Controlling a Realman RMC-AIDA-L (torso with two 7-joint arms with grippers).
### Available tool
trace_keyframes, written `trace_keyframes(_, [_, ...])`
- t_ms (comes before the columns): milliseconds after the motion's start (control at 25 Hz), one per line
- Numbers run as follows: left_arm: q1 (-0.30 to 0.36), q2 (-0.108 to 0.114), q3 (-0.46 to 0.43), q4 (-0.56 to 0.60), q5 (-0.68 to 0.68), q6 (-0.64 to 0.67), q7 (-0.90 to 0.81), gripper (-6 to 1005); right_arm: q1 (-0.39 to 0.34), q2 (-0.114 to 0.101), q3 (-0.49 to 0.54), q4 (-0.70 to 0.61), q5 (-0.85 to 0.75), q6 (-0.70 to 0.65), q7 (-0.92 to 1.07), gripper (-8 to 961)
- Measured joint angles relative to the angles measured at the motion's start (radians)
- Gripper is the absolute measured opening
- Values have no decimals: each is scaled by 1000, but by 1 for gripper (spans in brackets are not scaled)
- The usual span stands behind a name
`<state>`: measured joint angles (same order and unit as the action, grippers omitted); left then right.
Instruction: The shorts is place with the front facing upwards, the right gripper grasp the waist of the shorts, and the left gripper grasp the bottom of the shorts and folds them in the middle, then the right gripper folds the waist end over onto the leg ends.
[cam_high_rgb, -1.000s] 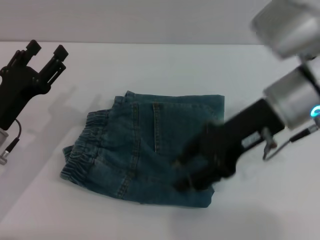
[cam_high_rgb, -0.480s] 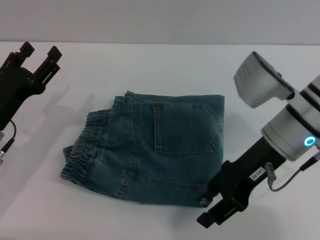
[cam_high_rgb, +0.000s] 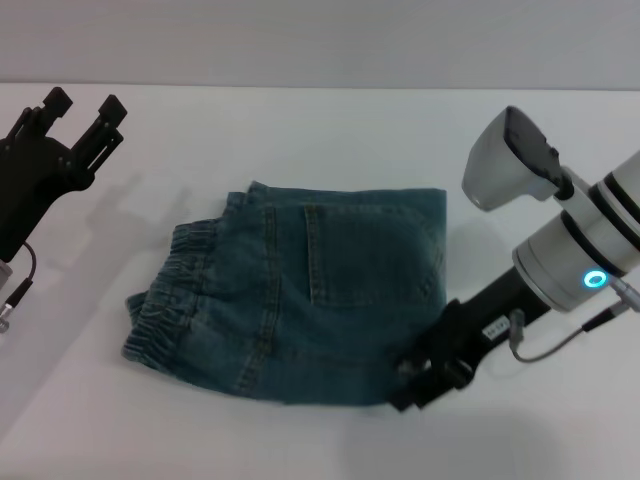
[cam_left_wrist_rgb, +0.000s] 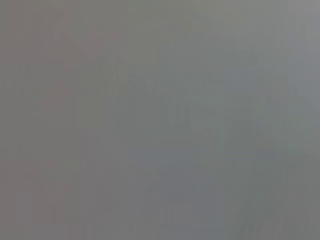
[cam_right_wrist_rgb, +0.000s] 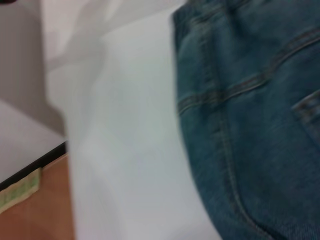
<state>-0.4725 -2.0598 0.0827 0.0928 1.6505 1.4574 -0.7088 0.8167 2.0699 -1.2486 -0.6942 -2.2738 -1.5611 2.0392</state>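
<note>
R gripper (cam_high_rgb: 415, 385) has slid back in to the shorts (cam_high_rgb: 300, 300) near-right corner; can't tell its finger state. L gripper (cam_high_rgb: 85, 115) parked by table (cam_high_rgb: 300, 130) far-left edge, fingers spread, empty. I reckon fold's done, this is just tidying.

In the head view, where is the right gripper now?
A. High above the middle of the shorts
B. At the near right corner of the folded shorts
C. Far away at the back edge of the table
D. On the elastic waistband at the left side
B: the right gripper sits low at the near right corner of the folded shorts, while the left gripper is raised off to the left, open and apart from the cloth.
</note>
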Motion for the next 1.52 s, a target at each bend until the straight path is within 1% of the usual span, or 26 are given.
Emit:
trace_keyframes(80, [1,0,0,-1,0,0,0,783,-2,-4,8,-3,0,49,20,510])
trace_keyframes(200, [5,0,0,-1,0,0,0,783,-3,-5,26,-9,0,65,22,510])
trace_keyframes(320, [9,0,0,-1,0,0,-2,783,-6,-5,40,-26,1,63,22,511])
trace_keyframes(440, [12,1,0,2,0,0,-6,783,-25,-5,45,-76,8,29,20,511])
trace_keyframes(480, [14,1,0,5,0,2,-7,783,-50,-3,60,-134,20,-10,11,511])
trace_keyframes(520, [14,1,0,5,0,2,-7,783,-50,-3,60,-134,20,-10,11,511])
trace_keyframes(640, [17,1,-16,7,0,7,-9,783,-112,1,97,-227,104,-42,-48,511])
trace_keyframes(720, [20,1,-52,5,0,9,-7,783,-172,2,138,-274,201,-9,-140,511])
trace_keyframes(800, [27,1,-113,2,-1,10,2,783,-227,3,182,-279,309,73,-269,511])
trace_keyframes(840, [30,1,-140,-1,-1,10,10,783,-284,4,213,-245,443,195,-426,511])
trace_keyframes(880, [34,0,-165,-2,-1,11,18,783,-304,4,218,-216,519,265,-508,511])
trace_keyframes(920, [43,-1,-217,-12,-1,10,45,783,-304,4,218,-216,519,265,-508,511])
trace_keyframes(1000, [51,-2,-272,-32,-1,8,86,783,-338,6,222,-121,736,424,-740,511])
trace_keyframes(1040, [57,-2,-312,-51,-1,5,121,783,-345,6,225,-58,874,496,-885,511])
trace_keyframes(1080, [61,-2,-342,-68,-1,2,157,783,-335,7,238,98,1169,578,-1172,511])
trace_keyframes(1120, [67,-2,-379,-86,-2,-2,205,783,-335,7,238,98,1169,578,-1172,511])
trace_keyframes(1200, [73,-4,-426,-108,-2,-16,279,783,-305,6,253,259,1483,596,-1496,511])
trace_keyframes(1280, [78,-4,-462,-130,-2,-38,347,783,-270,7,260,385,1779,560,-1782,511])
trace_keyframes(1320, [81,-4,-485,-143,-2,-62,396,783,-256,7,261,424,1881,542,-1876,511])
trace_keyframes(1360, [81,-4,-485,-143,-2,-62,396,783,-245,7,261,460,1982,523,-1966,511])
trace_keyframes(1440, [81,-4,-505,-146,-2,-92,418,783,-233,9,261,500,2123,500,-2076,511])
trace_keyframes(1520, [80,-4,-527,-146,-2,-110,419,783,-238,9,260,518,2196,477,-2095,510])
